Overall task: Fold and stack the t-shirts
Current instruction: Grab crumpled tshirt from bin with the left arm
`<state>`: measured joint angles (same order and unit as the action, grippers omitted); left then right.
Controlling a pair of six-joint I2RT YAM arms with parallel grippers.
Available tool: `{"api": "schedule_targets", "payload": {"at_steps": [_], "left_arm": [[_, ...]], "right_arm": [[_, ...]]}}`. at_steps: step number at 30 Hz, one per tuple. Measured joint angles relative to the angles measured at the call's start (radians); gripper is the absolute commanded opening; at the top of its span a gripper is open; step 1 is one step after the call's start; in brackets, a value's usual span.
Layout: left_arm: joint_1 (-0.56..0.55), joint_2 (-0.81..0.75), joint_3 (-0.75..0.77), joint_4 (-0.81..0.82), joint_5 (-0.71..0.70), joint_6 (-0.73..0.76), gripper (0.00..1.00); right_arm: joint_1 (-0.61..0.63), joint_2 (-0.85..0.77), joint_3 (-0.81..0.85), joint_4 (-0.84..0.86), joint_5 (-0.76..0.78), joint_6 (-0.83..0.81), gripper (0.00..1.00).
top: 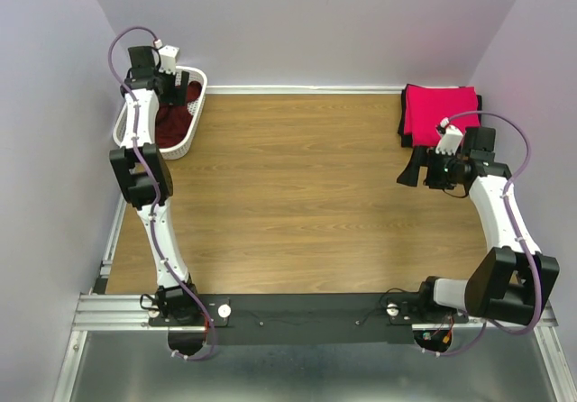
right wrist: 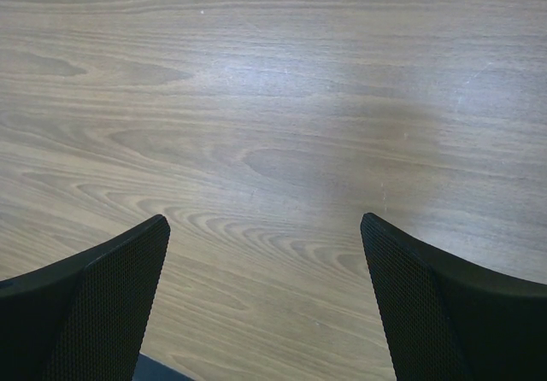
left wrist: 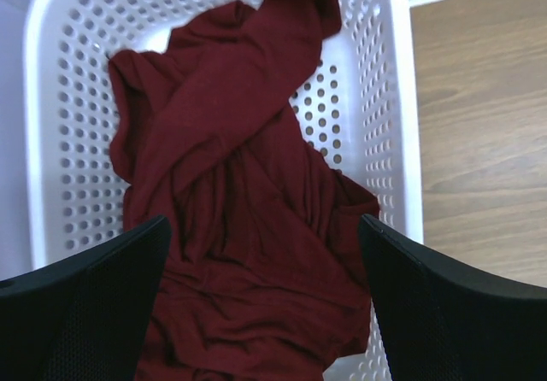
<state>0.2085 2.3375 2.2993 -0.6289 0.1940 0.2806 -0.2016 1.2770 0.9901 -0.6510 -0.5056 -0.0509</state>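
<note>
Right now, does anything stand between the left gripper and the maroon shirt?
Nothing visible does. The left gripper is open directly above the maroon shirt, which lies uncovered in the white basket.

From here I see a white plastic basket (top: 199, 91) at the far left corner of the wooden table (top: 297, 195), close against the left wall (top: 45, 195). Its sides are pierced with rows of round holes, plain in the left wrist view. The tabletop is light brown wood grain; in the right wrist view a soft darker patch lies across it, possibly a shadow. A white strip (top: 306, 88) runs along the table's far edge under the pale back wall (top: 306, 23), and the right wall (top: 541, 77) closes off that side. Along the near edge I see a black plate (top: 306, 316) on an aluminium rail (top: 117, 312), with grey sheet metal (top: 297, 375) nearer still
</note>
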Motion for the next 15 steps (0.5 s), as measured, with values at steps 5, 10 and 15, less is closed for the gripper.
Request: {"api": "schedule_targets", "payload": {"at_steps": [5, 10, 15], "left_arm": [[0.015, 0.072, 0.008, 0.022, -0.012, -0.004, 0.98], [0.034, 0.133, 0.011, 0.064, -0.06, -0.001, 0.98], [0.043, 0.219, 0.063, 0.077, -0.075, -0.002, 0.98]], "right_arm": [[0.0, 0.004, -0.01, 0.0, 0.0, -0.002, 1.0], [0.0, 0.034, -0.011, 0.0, 0.001, -0.002, 1.0], [0.0, 0.05, -0.011, 0.0, 0.013, -0.002, 1.0]]}}
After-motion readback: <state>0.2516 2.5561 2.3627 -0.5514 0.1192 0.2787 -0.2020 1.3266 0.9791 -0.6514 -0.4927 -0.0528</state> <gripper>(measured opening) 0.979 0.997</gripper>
